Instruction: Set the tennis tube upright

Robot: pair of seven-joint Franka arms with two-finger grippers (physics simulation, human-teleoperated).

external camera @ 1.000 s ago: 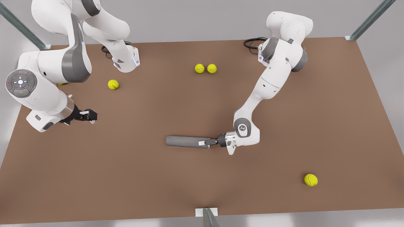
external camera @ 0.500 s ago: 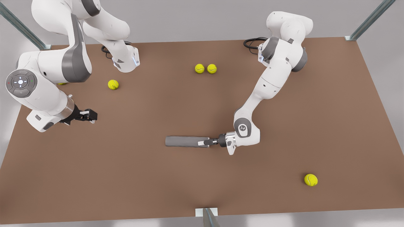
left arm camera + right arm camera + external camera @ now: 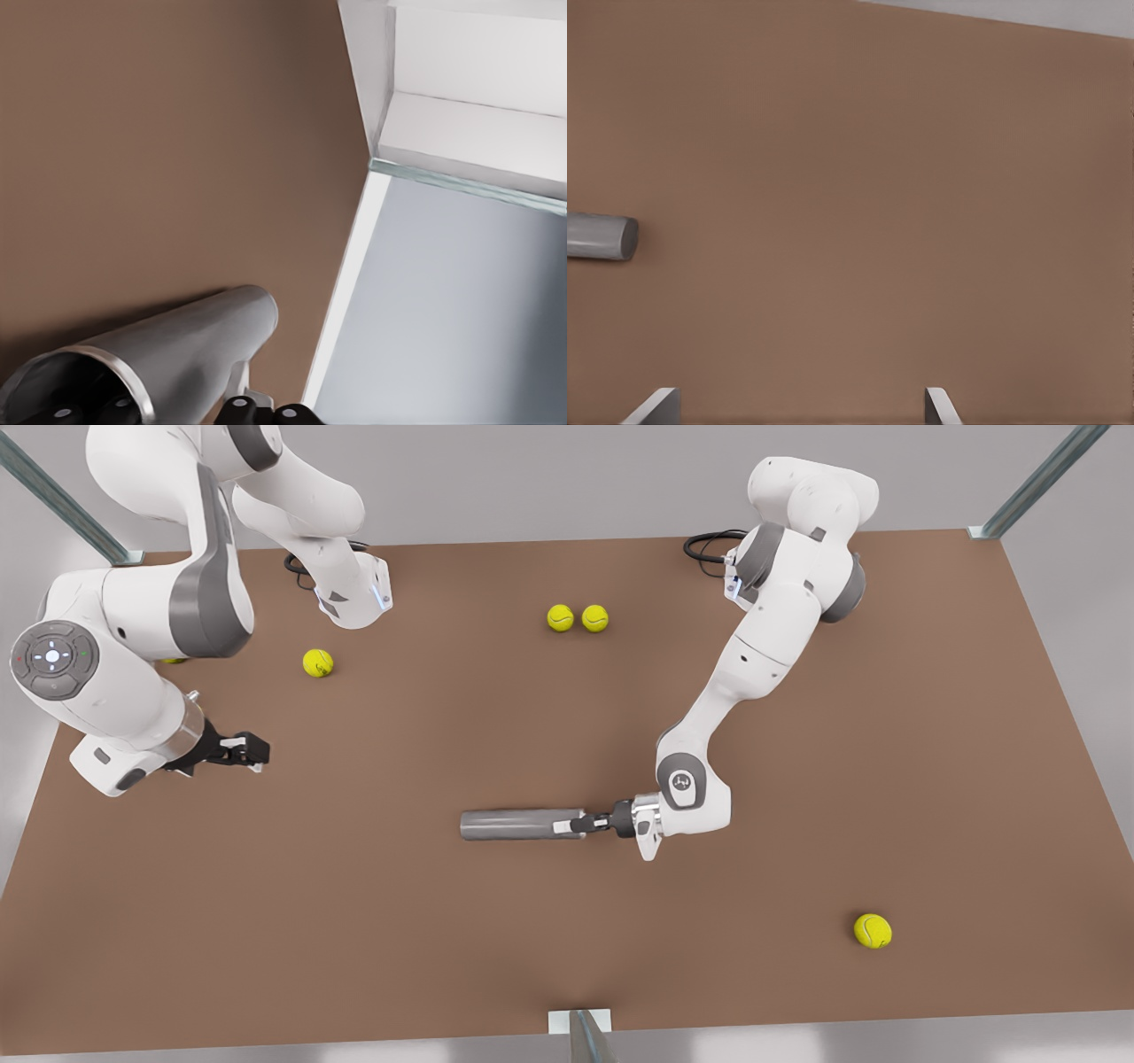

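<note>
Left pincer [image 3: 567,825] grips tennis tube [image 3: 518,825] at open rim, mid worktop [image 3: 930,762]. Lift slow, tip gently. Right pincer [image 3: 252,751] wide, waits near worktop's left edge.

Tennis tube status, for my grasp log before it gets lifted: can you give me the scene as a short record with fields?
tube: tennis tube, lying flat on the table
left pincer: shut on the tube's rim at its open end
right pincer: open, idle at the front view's left, apart from the tube
tennis balls: scattered, none touching the tube
task state: tube not yet upright
</note>
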